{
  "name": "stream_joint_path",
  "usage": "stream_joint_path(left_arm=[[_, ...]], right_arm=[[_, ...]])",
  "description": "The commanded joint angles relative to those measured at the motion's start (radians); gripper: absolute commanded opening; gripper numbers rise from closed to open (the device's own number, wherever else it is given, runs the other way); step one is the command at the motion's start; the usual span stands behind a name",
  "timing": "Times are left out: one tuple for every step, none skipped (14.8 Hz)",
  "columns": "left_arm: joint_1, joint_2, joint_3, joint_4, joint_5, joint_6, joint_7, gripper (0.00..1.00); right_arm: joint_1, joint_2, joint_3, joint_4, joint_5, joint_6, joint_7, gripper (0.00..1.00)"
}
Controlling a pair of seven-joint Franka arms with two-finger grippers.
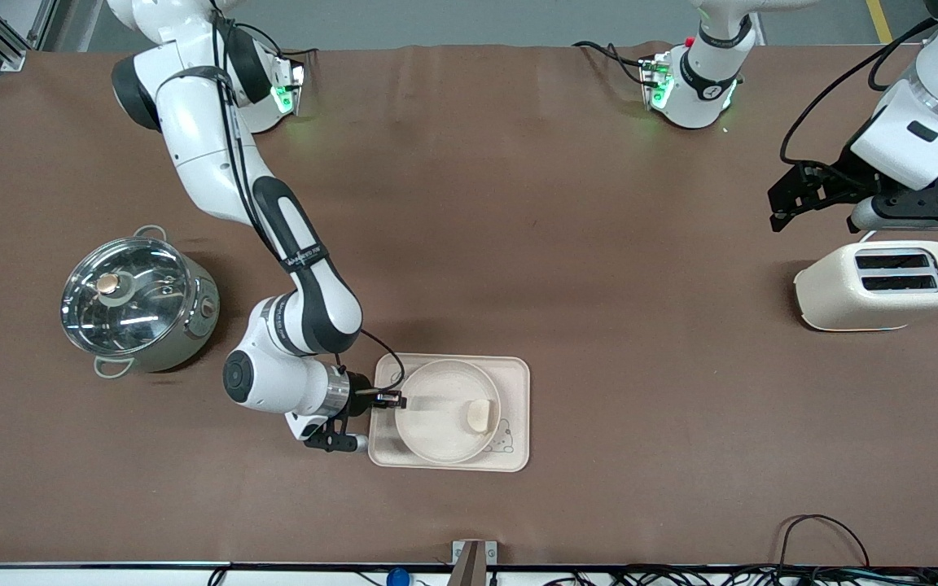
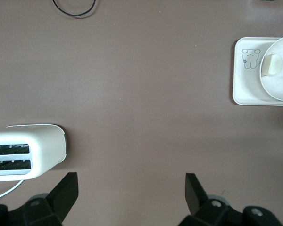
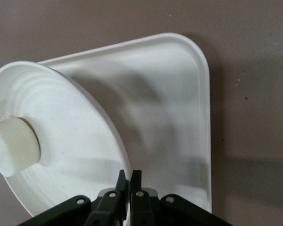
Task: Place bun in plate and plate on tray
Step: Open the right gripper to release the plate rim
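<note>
Cream-white and round, the plate sits over the tray, near the table edge closest to the front camera, a bit toward the right arm's end. The small pale bun lies in the plate. The right gripper pinches the plate's rim, its two fingers almost closed with the thin rim between them. Whether the plate rests flat on the tray or is held a little above it cannot be told. The left gripper hangs wide open and holds nothing, waiting above the toaster at the left arm's end. A shiny pot with a glass lid stands at the right arm's end.
</note>
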Motion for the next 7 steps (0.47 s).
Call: stream_joint_path(left_arm=[[0.001, 0.014, -0.002, 0.034, -0.012, -0.024, 0.012, 1.00], [0.003, 0.014, -0.002, 0.034, -0.012, -0.026, 0.012, 1.00], [0.003, 0.014, -0.001, 0.034, -0.012, -0.026, 0.012, 1.00], [0.003, 0.014, -0.001, 0.033, -0.012, -0.024, 0.012, 1.00], [0.003, 0.014, -0.001, 0.034, -0.012, -0.026, 0.012, 1.00], [0.003, 0.014, -0.001, 0.034, -0.012, -0.026, 0.012, 1.00], [0.003, 0.014, -0.001, 0.034, -0.012, -0.026, 0.012, 1.00]], right_arm=[[0.000, 0.016, 0.008, 0.021, 0.017, 0.008, 0.007, 0.02], [0.000, 0.018, 0.008, 0.019, 0.017, 0.006, 0.002, 0.04], [0.000, 0.018, 0.008, 0.018, 0.016, 0.006, 0.000, 0.05], [0.000, 0.018, 0.008, 0.018, 0.014, 0.005, -0.003, 0.12], [-0.002, 0.016, 0.008, 0.018, 0.011, 0.003, -0.003, 0.18], [-0.005, 0.015, 0.007, 0.018, 0.008, 0.003, -0.003, 0.28], [-0.013, 0.011, 0.007, 0.018, 0.008, -0.001, -0.003, 0.34]])
